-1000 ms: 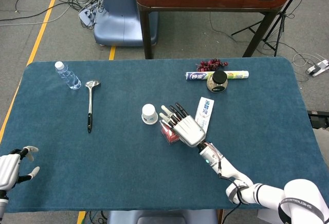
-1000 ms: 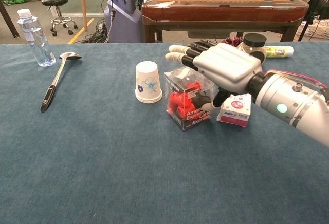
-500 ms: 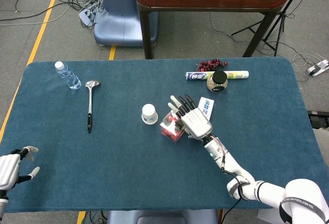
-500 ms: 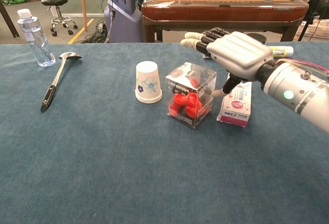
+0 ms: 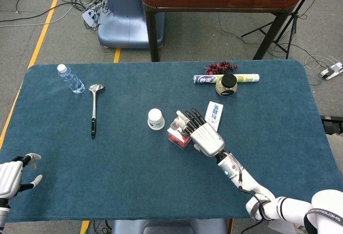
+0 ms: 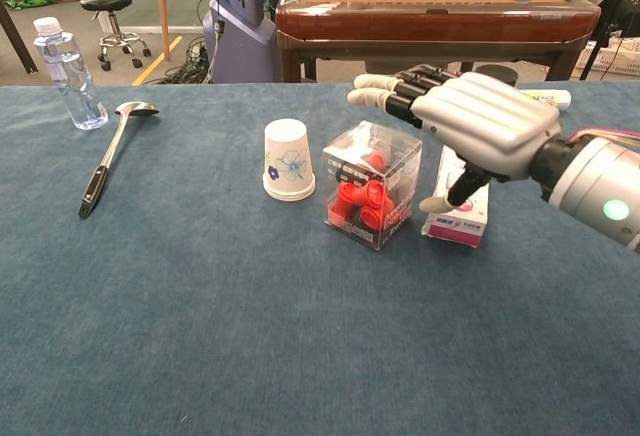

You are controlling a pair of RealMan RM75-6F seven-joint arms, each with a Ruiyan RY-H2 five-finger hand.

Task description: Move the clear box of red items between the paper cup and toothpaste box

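Note:
The clear box of red items stands on the blue table between the upturned paper cup and the toothpaste box. My right hand hovers just right of and above the clear box, fingers spread, holding nothing and apart from the box. My left hand rests open at the table's near left corner, seen only in the head view.
A water bottle stands and a ladle lies at the far left. A dark-lidded jar, a toothpaste tube and dark grapes sit at the far right. A wooden table stands beyond.
My right hand let go of the clear box, which settled flat between cup and toothpaste box. The hand then drew back to the right and toward me, fingers spread.

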